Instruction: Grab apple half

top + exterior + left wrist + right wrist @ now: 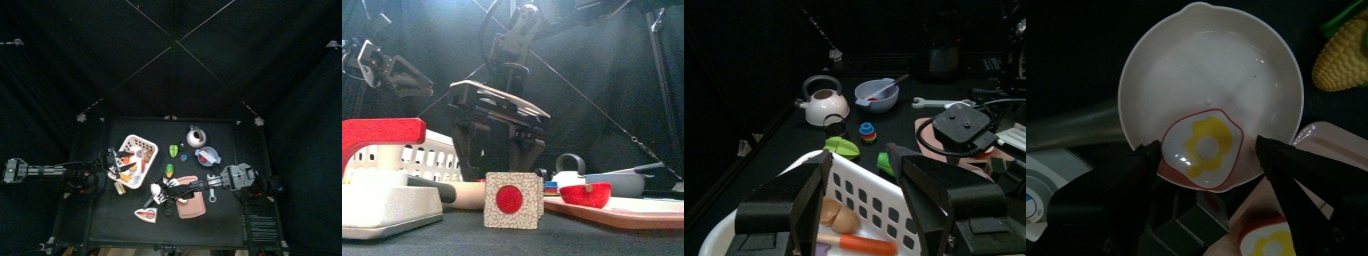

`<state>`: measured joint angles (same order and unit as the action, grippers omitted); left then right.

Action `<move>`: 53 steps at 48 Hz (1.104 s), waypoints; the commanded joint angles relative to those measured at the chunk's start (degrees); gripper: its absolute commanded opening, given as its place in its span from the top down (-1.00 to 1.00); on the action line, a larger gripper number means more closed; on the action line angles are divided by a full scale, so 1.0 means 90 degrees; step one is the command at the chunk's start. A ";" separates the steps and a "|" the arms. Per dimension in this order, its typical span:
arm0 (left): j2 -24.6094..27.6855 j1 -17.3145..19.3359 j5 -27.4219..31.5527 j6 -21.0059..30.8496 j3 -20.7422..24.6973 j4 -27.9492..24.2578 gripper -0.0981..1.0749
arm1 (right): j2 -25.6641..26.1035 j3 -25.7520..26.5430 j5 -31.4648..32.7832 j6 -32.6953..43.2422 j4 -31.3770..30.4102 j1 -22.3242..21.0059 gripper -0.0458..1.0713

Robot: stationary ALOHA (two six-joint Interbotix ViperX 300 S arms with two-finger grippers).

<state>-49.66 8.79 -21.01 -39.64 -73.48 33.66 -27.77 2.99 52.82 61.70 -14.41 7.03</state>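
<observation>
In the right wrist view a small round piece with a red rim and a pale face, seemingly an apple half (1265,240), lies on a pink board, partly cut off. In the front view it seems to be the red round piece (588,192) on the board. My right gripper (1211,148) (163,190) is open and hangs over a pale round pan (1186,70), its jaws either side of another toy apple half (1203,143). My left gripper (861,175) (118,172) is open and empty over the white basket (885,205).
A red-and-white wedge (146,213) lies near the table's front. A white kettle (822,100), a grey bowl (882,92), green pieces (844,147) and a toy corn cob (1344,55) lie behind and around the pan. The basket (134,155) holds several toy foods.
</observation>
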 commanded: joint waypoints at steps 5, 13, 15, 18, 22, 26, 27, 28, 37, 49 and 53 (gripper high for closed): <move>0.0010 0.0020 -0.0049 -0.0010 0.0078 -0.0020 -0.63 | 0.0107 0.0166 -0.0020 -0.0020 0.0000 -0.0039 -0.95; 0.0020 0.0010 -0.0039 -0.0010 0.0078 -0.0020 -0.63 | 0.0059 0.0166 -0.0020 -0.0020 0.0059 -0.0039 -0.95; 0.0010 0.0020 -0.0039 -0.0010 0.0078 -0.0020 -0.63 | 0.0049 0.0166 -0.0020 -0.0020 0.0059 -0.0039 -0.95; 0.0010 0.0020 -0.0049 -0.0010 0.0078 -0.0020 -0.63 | 0.0029 0.0166 -0.0020 -0.0020 0.0059 -0.0039 -0.95; 0.0010 0.0020 -0.0049 -0.0010 0.0078 -0.0020 -0.63 | 0.0020 0.0176 -0.0020 -0.0029 0.0059 -0.0039 -0.95; 0.0020 0.0020 -0.0049 -0.0010 0.0078 -0.0020 -0.63 | 0.0020 0.0176 -0.0020 -0.0029 0.0059 -0.0039 -0.94; 0.0020 0.0020 -0.0039 -0.0010 0.0078 -0.0020 -0.63 | 0.0020 0.0166 -0.0020 -0.0029 0.0059 -0.0039 -0.94; 0.0010 0.0020 -0.0039 -0.0010 0.0078 -0.0020 -0.63 | 0.0029 0.0166 -0.0020 -0.0029 0.0059 -0.0039 -0.93; 0.0020 0.0020 -0.0039 -0.0010 0.0078 -0.0020 -0.63 | 0.0020 0.0166 -0.0020 -0.0039 0.0059 -0.0039 -0.88; 0.0010 0.0020 -0.0049 -0.0010 0.0078 -0.0020 -0.63 | 0.0000 0.0166 -0.0029 -0.0039 0.0059 -0.0059 -0.74; 0.0010 0.0020 -0.0049 -0.0010 0.0078 -0.0020 -0.63 | -0.0010 0.0166 -0.0029 -0.0039 0.0049 -0.0078 -0.66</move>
<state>-49.66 8.79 -21.01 -39.64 -73.48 33.75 -29.00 3.34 52.65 61.44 -13.97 6.86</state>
